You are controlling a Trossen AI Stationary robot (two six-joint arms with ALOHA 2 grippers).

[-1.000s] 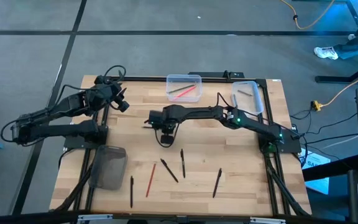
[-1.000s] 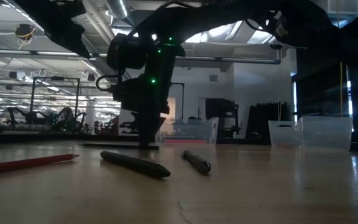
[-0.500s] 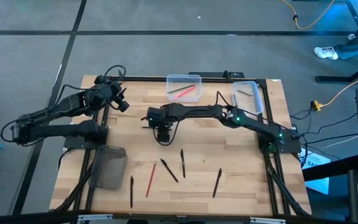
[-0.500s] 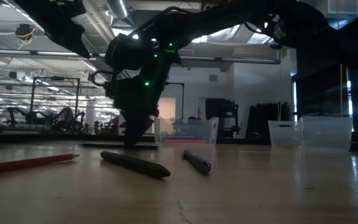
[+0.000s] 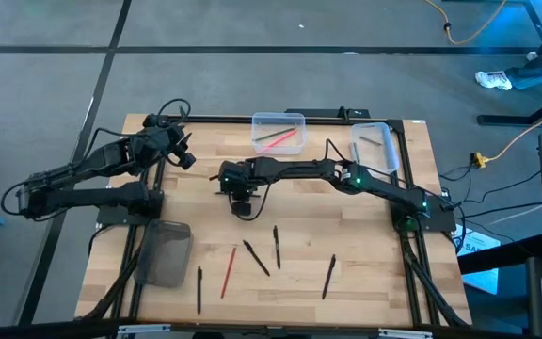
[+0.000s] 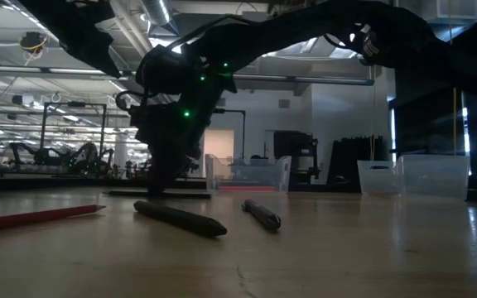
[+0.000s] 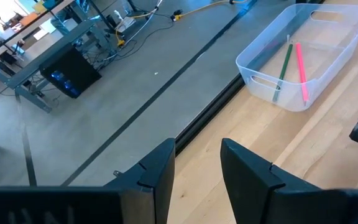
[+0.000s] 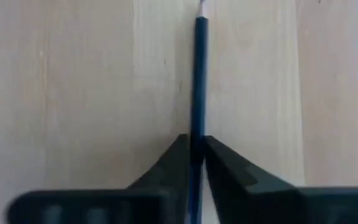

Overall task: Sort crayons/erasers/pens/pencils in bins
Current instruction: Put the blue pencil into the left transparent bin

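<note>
Slightly leftward since a second earlier, the right end effector (image 8: 195,163) pinched a dark blue pencil (image 8: 199,74) over the worktop (image 8: 73,93); no writing was readable. Left end effector (image 7: 196,171) stood spread.

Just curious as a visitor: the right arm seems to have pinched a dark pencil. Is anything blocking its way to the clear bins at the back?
Nothing visible does. The right gripper has its jaws shut on the dark blue pencil. Only bare wood lies between it and the clear bin with the pink and green sticks or the other clear bin.
</note>
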